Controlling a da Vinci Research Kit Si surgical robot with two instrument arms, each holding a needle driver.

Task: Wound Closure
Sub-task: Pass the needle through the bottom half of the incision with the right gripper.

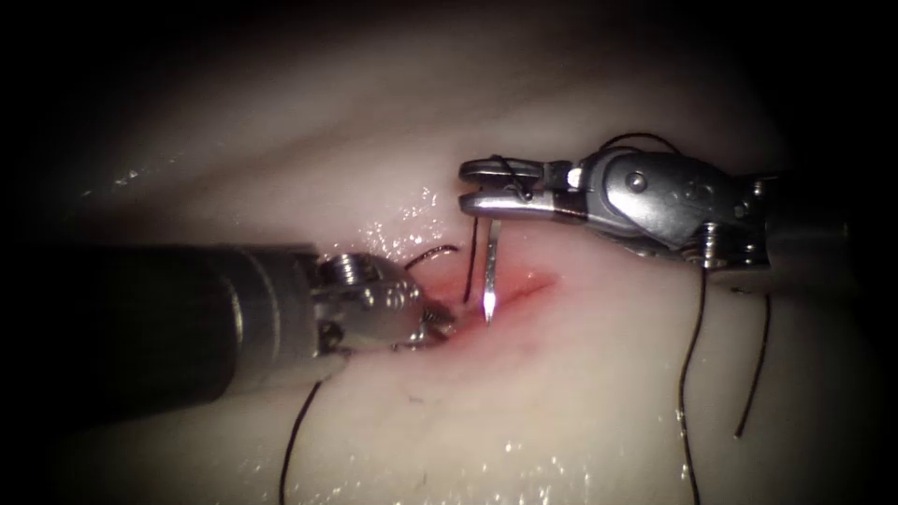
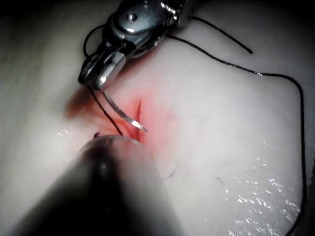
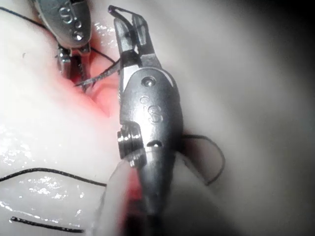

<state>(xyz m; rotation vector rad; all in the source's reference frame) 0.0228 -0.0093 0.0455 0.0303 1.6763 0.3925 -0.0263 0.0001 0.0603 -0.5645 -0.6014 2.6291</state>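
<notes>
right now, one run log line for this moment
right tool: holds needle near blunt end | needle tip over cut, not in tissue | left tool: on tissue at cut

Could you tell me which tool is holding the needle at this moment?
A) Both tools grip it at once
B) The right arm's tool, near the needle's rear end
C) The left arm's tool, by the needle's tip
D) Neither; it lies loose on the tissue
B: the right arm's tool has its jaws shut on the needle near its rear end, the tip hanging down over the cut, apart from the left arm's tool.
</notes>
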